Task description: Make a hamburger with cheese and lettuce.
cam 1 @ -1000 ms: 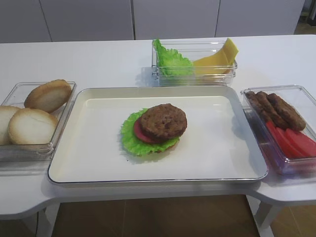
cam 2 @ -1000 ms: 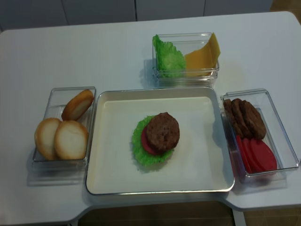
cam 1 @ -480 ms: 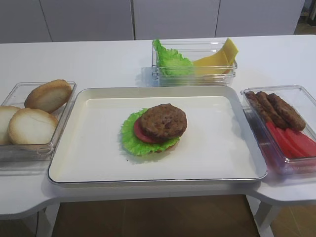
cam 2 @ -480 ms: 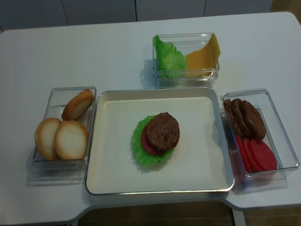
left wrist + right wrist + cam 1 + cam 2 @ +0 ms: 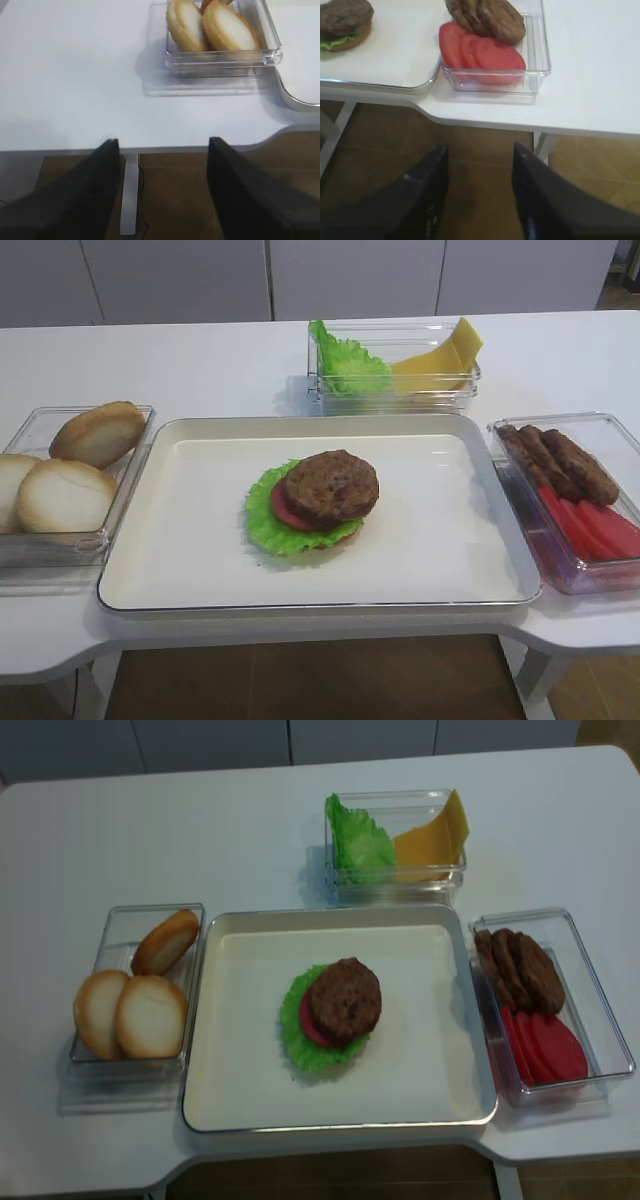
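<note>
Right wrist view: right hand [image 5: 480, 192] parted; holding nothing.

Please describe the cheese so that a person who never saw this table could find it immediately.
Start at the big white tray in the middle of the table. Behind its far edge stands a clear box. The cheese leans in the right half, beside frilly green lettuce; it is the only flat, smooth yellow thing.

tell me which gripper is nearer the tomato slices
Right. The right gripper hangs open above table height just in front of the tomato slices; the left gripper sits off the opposite end, by the bun container.
</note>
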